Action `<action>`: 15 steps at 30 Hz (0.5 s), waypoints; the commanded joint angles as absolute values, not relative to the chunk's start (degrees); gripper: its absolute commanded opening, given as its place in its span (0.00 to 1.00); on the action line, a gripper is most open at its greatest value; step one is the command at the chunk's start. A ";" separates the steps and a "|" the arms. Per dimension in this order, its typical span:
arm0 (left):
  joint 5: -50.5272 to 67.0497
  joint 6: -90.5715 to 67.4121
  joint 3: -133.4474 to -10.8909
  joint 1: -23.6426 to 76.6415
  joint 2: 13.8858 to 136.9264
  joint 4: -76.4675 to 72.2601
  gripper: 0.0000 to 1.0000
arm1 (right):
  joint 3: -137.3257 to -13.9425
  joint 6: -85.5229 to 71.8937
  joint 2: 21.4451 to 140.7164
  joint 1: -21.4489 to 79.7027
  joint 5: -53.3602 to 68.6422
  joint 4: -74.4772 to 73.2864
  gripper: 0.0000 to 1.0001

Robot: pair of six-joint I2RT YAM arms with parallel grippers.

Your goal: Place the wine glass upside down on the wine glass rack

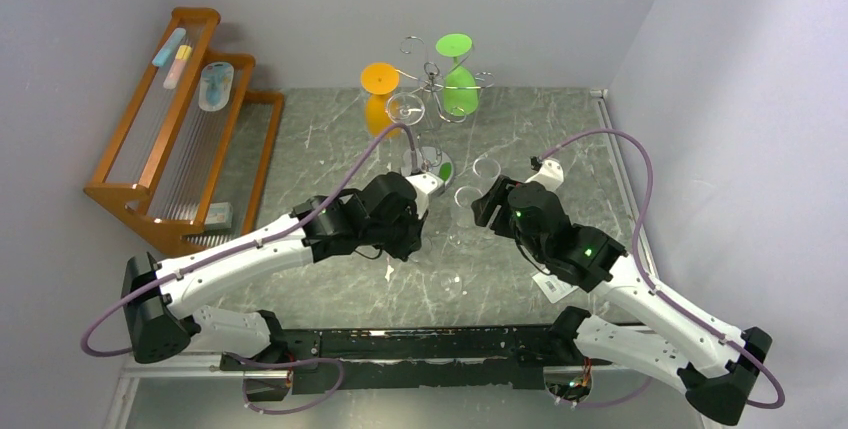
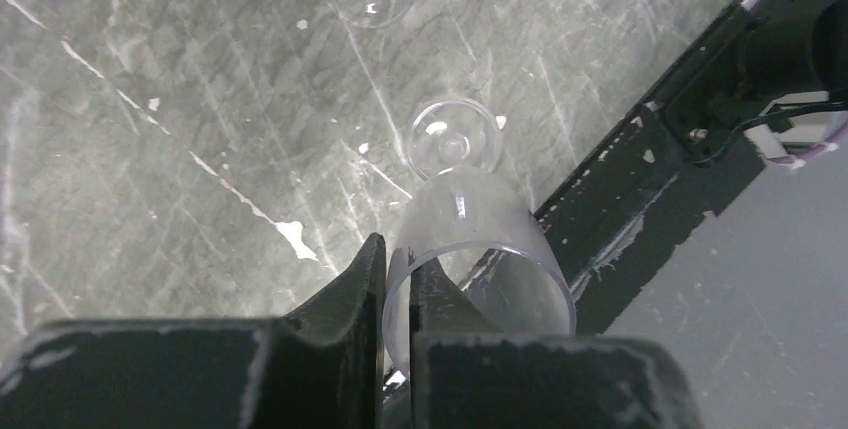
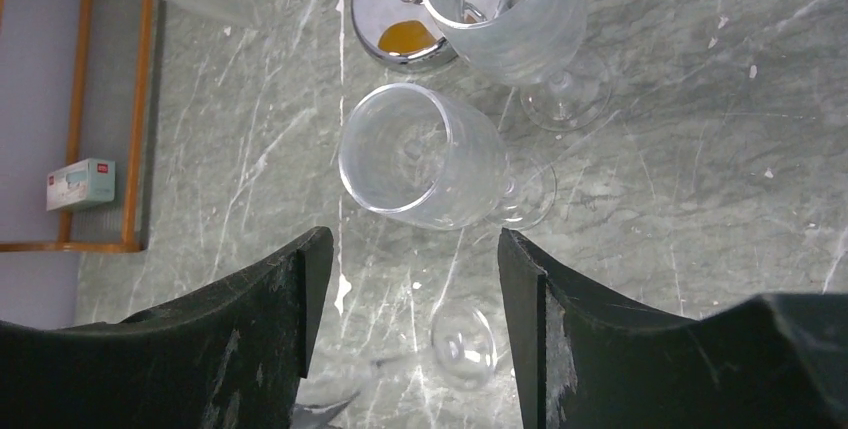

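Clear glass under inspection: the wine glass (image 2: 470, 229) is clamped at its rim by the left gripper (image 2: 400, 254). One finger (image 2: 360, 289) is outside the bowl and the other is inside it. In the left wrist view the bowl sits at lower centre and the round foot shows beyond it at mid-frame. Whether the foot touches the desk (image 2: 200, 99) cannot be told. A black rail (image 2: 640, 179) runs diagonally just right of the glass.

In the top view the left gripper sits near frame centre, below the wine glass rack (image 1: 431, 77). The rack stands at upper centre on its round shiny base. The grasped glass is well apart from the rack's curled arms. A green glass (image 1: 460, 84) and an orange glass (image 1: 379, 89) sit foot-up at the rack.

Right gripper (image 3: 412, 244): released, jaws spread wide, grasping nothing. In the right wrist view it hovers near an upright clear glass (image 3: 420, 154) at frame centre. A second clear glass (image 3: 510, 19) stands at top centre, just beside the rack base. Both stand on the desk.

A wooden stepped rack (image 1: 180, 139) occupies the upper left of the top view, with a small box (image 1: 218, 214) at its lowest level.
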State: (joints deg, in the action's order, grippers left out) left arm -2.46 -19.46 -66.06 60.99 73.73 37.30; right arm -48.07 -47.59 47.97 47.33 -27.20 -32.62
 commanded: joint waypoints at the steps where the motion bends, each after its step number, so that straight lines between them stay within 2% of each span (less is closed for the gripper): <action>1: -6.09 -17.46 -68.93 61.87 73.41 40.20 0.05 | -47.58 -49.24 47.07 47.29 -26.73 -32.43 0.65; 11: -18.24 -16.12 -75.14 61.87 64.57 48.70 0.05 | -47.38 -52.72 43.52 47.29 -20.42 -27.55 0.65; 15: -22.71 -15.77 -76.35 61.92 58.33 47.46 0.05 | -45.75 -54.34 39.86 47.28 -17.94 -21.92 0.65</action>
State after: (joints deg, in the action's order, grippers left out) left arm -15.53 -17.02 -73.43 61.49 64.07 46.72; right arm -47.68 -51.57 43.35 47.33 -20.69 -27.92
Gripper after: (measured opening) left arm 0.103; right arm 0.650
